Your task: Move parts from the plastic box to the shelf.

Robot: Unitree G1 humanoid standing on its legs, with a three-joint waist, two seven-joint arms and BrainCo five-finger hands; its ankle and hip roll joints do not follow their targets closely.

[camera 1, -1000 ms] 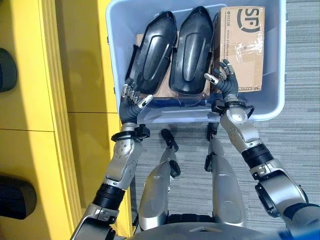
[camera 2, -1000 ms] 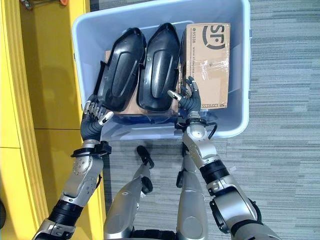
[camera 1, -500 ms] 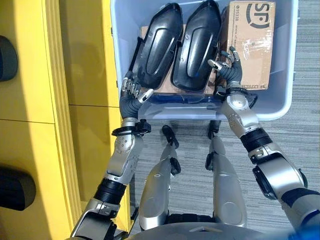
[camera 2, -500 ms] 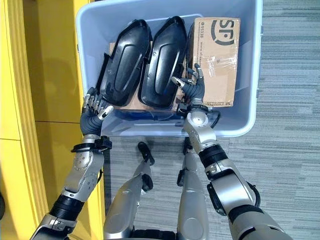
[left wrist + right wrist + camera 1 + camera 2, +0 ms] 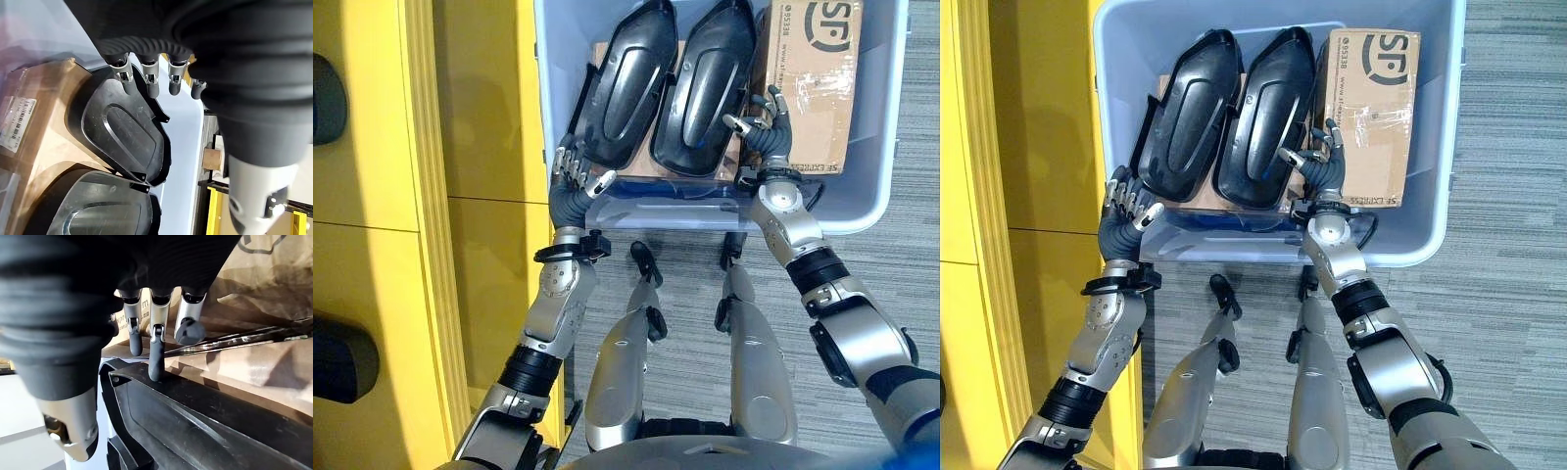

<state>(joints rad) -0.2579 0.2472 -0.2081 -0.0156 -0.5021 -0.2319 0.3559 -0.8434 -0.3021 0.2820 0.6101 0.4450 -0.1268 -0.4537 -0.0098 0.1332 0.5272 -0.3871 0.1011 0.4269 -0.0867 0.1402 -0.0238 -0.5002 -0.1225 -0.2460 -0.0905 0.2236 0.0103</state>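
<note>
I see my left hand (image 5: 573,181) at the near-left corner of the pale blue plastic box (image 5: 876,186), fingers loosely spread and holding nothing, the left of two long black moulded plastic shells (image 5: 628,83) just past its fingertips. My right hand (image 5: 766,122) is also relaxed and empty, one fingertip touching the right shell's (image 5: 703,88) rim, with the brown taped cardboard carton (image 5: 815,78) immediately to its right.

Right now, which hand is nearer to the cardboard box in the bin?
Right. The right hand is at the cardboard box's near left edge, beside the right black part. The left hand is across the bin, by the left black part.
</note>
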